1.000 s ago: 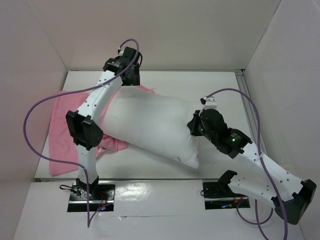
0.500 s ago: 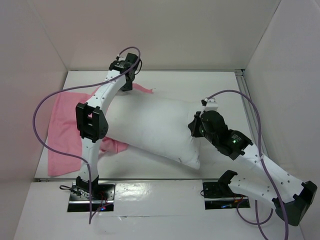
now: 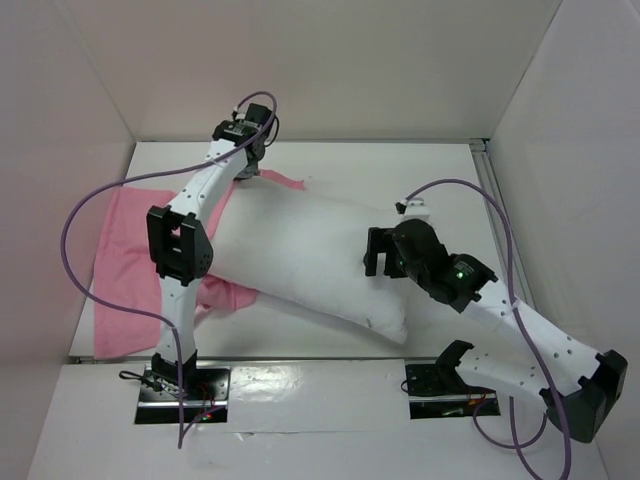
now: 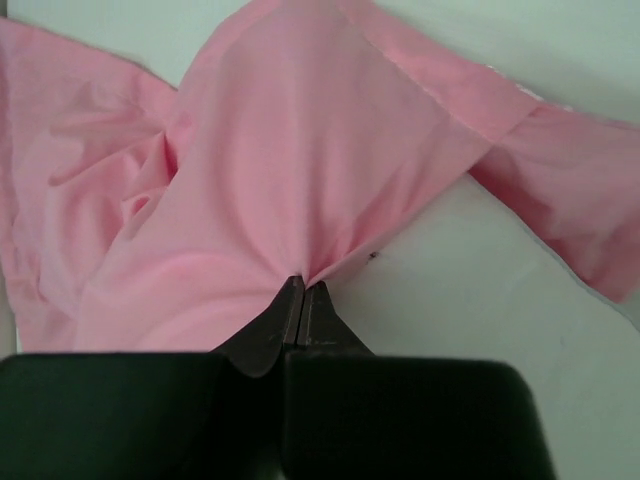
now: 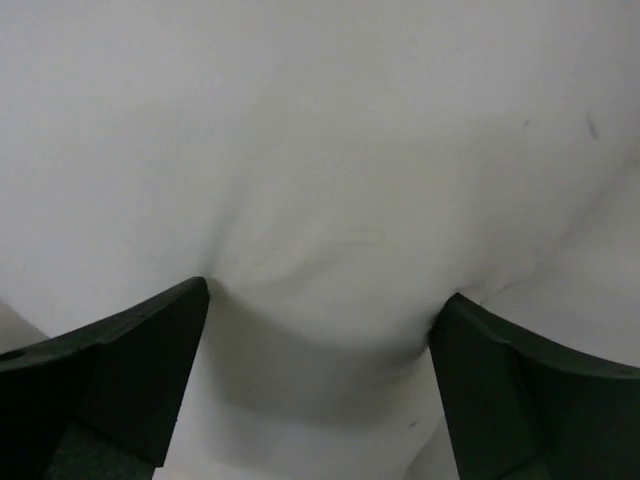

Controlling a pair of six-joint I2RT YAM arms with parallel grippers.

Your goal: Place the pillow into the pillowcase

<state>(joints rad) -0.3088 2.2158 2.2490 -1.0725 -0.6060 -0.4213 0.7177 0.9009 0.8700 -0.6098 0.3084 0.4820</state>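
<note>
Pillow (image 3: 300,250) lies diagonally across the middle of the white table (image 3: 400,165). Its left end rests over part of the pillowcase (image 3: 125,265), and its near-right corner points toward the right arm's base. The pink pillowcase is spread on the table's left side. A strip of it shows past the pillow's far-left corner, and a rumpled fold pokes out from under the pillow's near edge.

The left gripper (image 4: 302,290) reaches to the far side of the table. In the left wrist view its 2 fingers are pressed together on a pinch of pink fabric, which fans out in creases from the tips.

The right gripper (image 5: 320,300) sits against the pillow's right part. Its 2 fingers (image 5: 140,350) stand wide apart, and the white fabric bulges between them and touches both.
</note>
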